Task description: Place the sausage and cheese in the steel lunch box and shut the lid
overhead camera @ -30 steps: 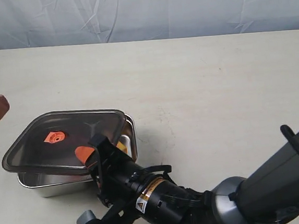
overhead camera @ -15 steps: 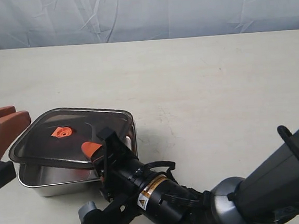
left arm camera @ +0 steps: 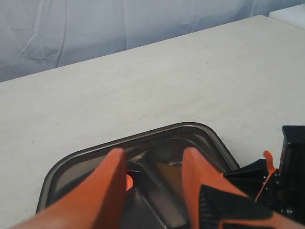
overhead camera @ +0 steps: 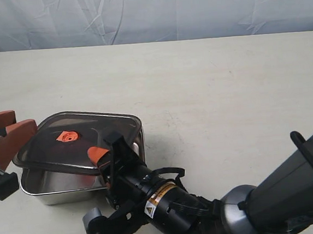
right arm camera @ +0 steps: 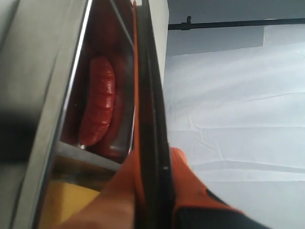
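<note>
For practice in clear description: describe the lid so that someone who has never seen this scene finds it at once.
On the pale table, near the left edge of the exterior view, stands a shiny steel box. The lid lies over it: dark and see-through with a small orange valve, unlike the bright metal beneath.

The steel lunch box is seen as shiny polished metal, the lid as smooth smoky translucent plastic, the sausage as glossy and ridged, the table as matt.
</note>
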{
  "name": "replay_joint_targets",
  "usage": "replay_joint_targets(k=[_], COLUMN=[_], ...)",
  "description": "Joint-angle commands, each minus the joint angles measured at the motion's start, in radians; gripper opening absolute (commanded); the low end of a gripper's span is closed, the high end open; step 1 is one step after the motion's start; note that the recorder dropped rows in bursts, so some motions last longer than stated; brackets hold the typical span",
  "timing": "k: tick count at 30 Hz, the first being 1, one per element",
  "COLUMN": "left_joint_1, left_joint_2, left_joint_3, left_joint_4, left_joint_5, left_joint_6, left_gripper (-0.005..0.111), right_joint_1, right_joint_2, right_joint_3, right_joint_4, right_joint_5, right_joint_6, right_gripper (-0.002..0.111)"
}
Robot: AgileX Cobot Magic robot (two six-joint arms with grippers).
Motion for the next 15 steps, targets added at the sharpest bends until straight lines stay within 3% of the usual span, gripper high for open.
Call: replay_joint_targets(k=[1, 15], left_joint_1=[-0.004, -0.004], left_joint_2=[0.001, 0.001], left_joint_3=[0.004, 0.004], left_joint_4=[-0.005, -0.005], left_joint_5=[0.019, 0.033], left_joint_6=[0.000, 0.001], left_gripper=[0.039, 0.039], right_joint_1=[-0.009, 0.083], right_joint_2=[0.005, 0.005], right_joint_3=[0.005, 0.005], right_joint_4=[0.078, 0.242], right_joint_5=[0.010, -0.048], right_joint_6=[0.015, 0.033], right_gripper=[-0.001, -0.001])
